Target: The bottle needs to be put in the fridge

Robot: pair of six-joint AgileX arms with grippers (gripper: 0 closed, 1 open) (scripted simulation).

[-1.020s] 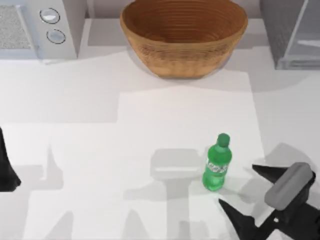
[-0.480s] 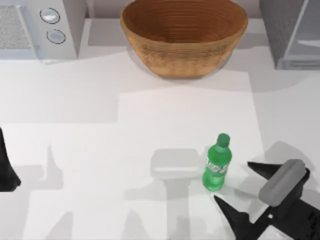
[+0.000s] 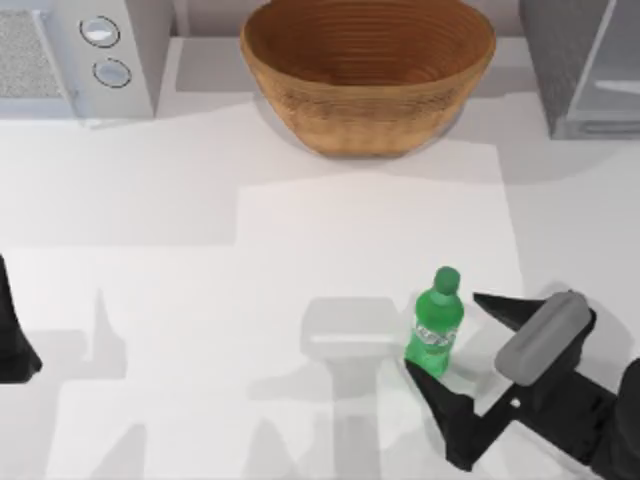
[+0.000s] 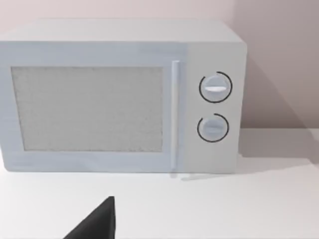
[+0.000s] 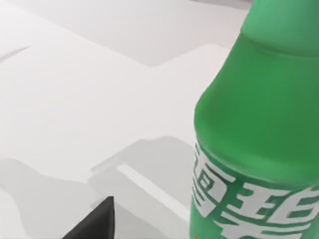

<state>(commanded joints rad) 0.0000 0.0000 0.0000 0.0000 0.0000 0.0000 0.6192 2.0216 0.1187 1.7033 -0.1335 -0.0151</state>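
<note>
Green bottle [image 3: 434, 326] upright, between right claw [image 3: 447, 332] fingers

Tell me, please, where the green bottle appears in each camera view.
Top view: bottle stands upright at the table's right, beside the open right gripper.
Left wrist view: not in it; microwave instead.
Right wrist view: bottle close up.
Shared landmark: its white-and-green label.

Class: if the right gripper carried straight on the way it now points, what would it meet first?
Most likely the bottle: the right gripper is open, its fingers flanking the bottle's body, which looms just ahead in the right wrist view. Exact depth is uncertain.
</note>
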